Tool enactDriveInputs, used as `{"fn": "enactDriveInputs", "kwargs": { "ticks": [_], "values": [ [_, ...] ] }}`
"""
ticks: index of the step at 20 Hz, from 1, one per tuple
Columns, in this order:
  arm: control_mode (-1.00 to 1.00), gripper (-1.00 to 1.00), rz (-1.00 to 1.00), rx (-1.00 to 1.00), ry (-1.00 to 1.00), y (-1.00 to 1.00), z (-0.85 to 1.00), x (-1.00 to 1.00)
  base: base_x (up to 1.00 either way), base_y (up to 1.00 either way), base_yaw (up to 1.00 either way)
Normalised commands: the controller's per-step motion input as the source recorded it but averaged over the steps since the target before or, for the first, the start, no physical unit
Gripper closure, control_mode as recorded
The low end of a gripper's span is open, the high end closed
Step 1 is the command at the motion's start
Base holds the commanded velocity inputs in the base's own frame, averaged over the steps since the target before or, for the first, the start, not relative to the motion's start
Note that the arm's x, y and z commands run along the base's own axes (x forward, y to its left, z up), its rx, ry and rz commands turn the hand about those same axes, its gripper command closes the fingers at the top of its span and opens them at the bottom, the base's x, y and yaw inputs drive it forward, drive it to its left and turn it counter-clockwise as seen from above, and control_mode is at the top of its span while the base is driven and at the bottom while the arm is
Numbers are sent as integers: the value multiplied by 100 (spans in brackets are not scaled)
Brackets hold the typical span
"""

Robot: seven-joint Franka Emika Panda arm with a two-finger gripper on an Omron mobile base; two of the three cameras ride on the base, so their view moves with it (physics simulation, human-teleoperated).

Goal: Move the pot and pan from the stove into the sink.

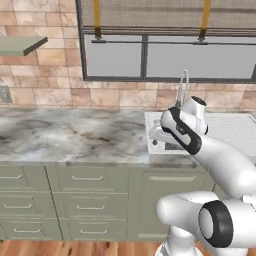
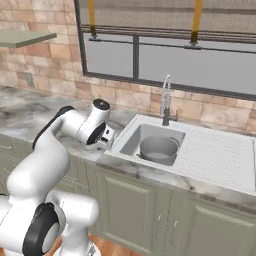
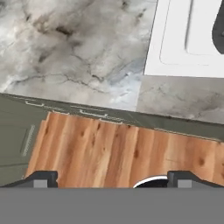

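Grey brushed-metal pot [image 2: 159,149] sits in white-rimmed sink [image 2: 210,172], centre-right of right base view. My claw [image 3: 111,178] released, empty, above marble tabletop [image 3: 74,52] edge. Next I judge: fetch pan.

One pot [image 2: 159,148] — sitting in the sink [image 2: 226,170]. One sink, one faucet [image 2: 165,101] at its back. One worktop [image 1: 70,135], marbled grey. One window [image 2: 172,62] above it, split into two panes in each base view, with two yellow straps [image 1: 97,15] hanging from the blind. One shelf [image 1: 21,45] at upper left. One wall outlet [image 1: 5,94]. Drawer fronts under the worktop in the left base view — six with handles counted [image 1: 87,178]. One hand [image 3: 111,177], two fingertips [image 3: 41,178].
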Motion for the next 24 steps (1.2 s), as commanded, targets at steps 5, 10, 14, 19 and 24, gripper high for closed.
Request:
{"fn": "enactDriveInputs", "kwargs": {
  "ticks": [5,10,14,19,24],
  "values": [
    [100,-100,0,0,0,0,0,0,-4,2,47],
    [100,-100,0,0,0,0,0,0,-2,0,47],
    [100,-100,0,0,0,0,0,0,0,0,48],
    [100,-100,0,0,0,0,0,0,0,0,48],
    [100,-100,0,0,0,0,0,0,-1,0,48]
  ]
}}
